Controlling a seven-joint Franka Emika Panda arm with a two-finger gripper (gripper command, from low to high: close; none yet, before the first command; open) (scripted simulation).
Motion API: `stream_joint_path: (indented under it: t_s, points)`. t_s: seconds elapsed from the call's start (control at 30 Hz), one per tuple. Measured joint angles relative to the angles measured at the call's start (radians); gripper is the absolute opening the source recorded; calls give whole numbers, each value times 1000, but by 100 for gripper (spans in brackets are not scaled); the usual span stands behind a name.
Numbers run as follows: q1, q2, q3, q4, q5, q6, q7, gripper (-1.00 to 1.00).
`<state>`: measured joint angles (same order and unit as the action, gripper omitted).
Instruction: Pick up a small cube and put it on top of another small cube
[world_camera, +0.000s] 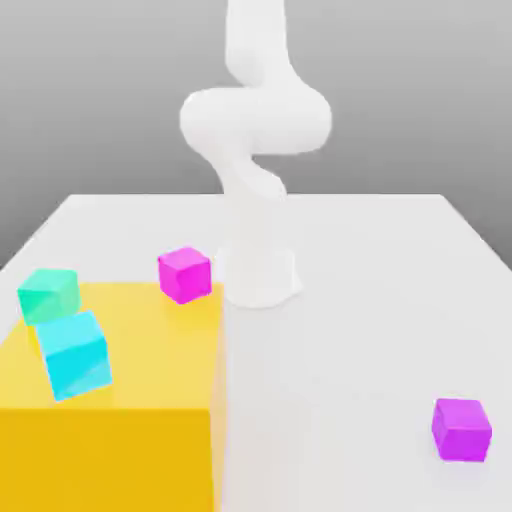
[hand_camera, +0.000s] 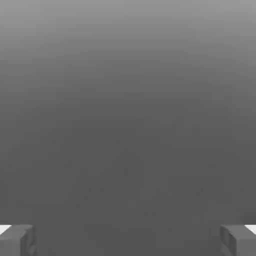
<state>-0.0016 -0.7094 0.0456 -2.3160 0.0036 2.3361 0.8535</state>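
Observation:
A small violet-purple cube (world_camera: 461, 429) rests on the white table (world_camera: 370, 300) near the front, at the exterior view's right. A pinker magenta cube (world_camera: 184, 273) sits at the far corner of a large yellow block (world_camera: 120, 430). The white arm (world_camera: 255, 130) rises from its base mid-table and leaves the picture upward. In the hand view my gripper (hand_camera: 128, 241) is open. Its two grey fingertips (hand_camera: 17, 241) stand far apart with nothing between them, against plain grey background.
On the exterior view's left, the yellow block carries a teal-green cube (world_camera: 48, 295) at its far edge and a tilted cyan cube (world_camera: 75, 353) nearer the front. The arm's base (world_camera: 258, 275) stands just beyond the block's far right corner.

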Motion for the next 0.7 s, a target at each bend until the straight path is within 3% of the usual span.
stream_joint_path:
  t_s: [0.37,0.7]
  points:
    - [4,399,218,-70,-37,158,279,0]
    - [103,770,332,-131,-170,296,598,0]
